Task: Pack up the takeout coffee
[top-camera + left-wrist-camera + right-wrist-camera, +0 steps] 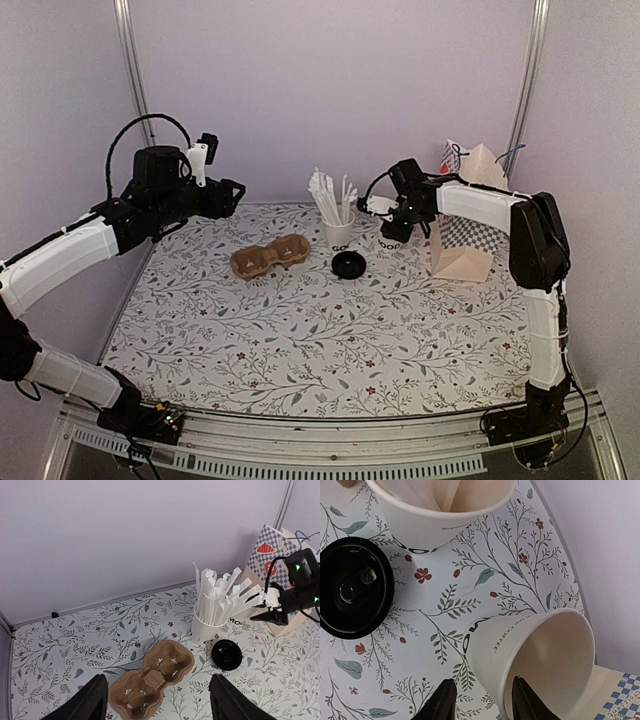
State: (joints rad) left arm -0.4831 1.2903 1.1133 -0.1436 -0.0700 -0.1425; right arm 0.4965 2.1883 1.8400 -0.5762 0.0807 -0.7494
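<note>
The takeout coffee cup [495,647] stands near the far edge of the table [300,340], toward its far right corner and just beside a checked paper bag [462,252]. It has no lid on it. The mouth is open and the inside shows bare white paper, with dark lettering running down the outer wall.

The right gripper [482,680] hangs over it with its fingers parted. One finger is outside the cup's wall and the other is over the open mouth, and whether either touches the paper I cannot tell. The gap between them is far wider than the wall it straddles.

The black lid [352,587] lies flat on the table, apart from its cup. It sits just on the near side of a second white cup [207,627], the one stuffed with wrapped white straws [220,597]. A brown pulp carrier [152,677] rests to the left of the lid, its two wells (both showing only their folded tabs) facing up.

The left gripper [236,198] is raised above the table's far left corner — released, jaws wide, nothing between them.
</note>
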